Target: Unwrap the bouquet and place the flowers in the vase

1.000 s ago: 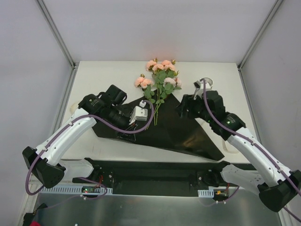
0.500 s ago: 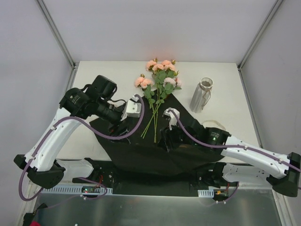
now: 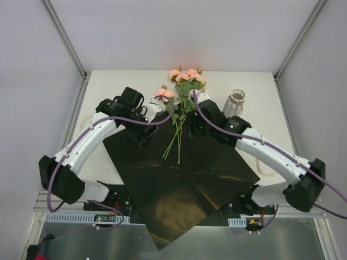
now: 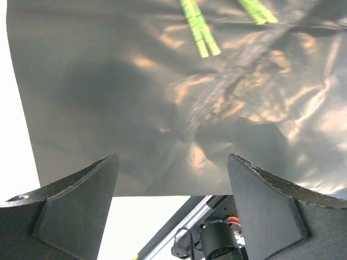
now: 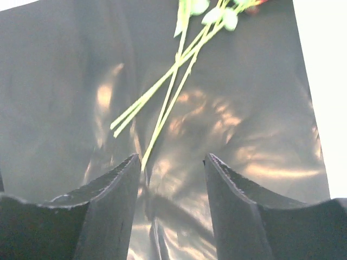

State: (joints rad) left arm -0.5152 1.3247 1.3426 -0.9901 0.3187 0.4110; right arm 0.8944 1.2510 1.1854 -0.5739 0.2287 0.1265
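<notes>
The flowers (image 3: 182,82), peach-pink roses with green leaves, lie loose at the back centre. Their thin stems (image 3: 177,142) run down onto the black paper (image 3: 179,187), which is spread flat and overhangs the table's near edge. The clear ribbed vase (image 3: 236,103) stands upright to their right. My left gripper (image 3: 143,135) hovers open over the paper left of the stems (image 4: 198,28), nothing between its fingers (image 4: 81,203). My right gripper (image 3: 193,128) is open just right of the stems (image 5: 162,103), and one stem's end lies by its left fingertip (image 5: 130,168).
Metal frame posts (image 3: 65,38) rise at the table's back corners. A cream strip (image 3: 264,166) shows on the table beside the right forearm. The left arm's base and rail (image 4: 217,238) appear past the paper's near edge (image 4: 152,194).
The black paper has unfolded and been drawn toward the near edge, now lying flat. My left gripper opened and let it go. Both grippers moved down beside the stems.
</notes>
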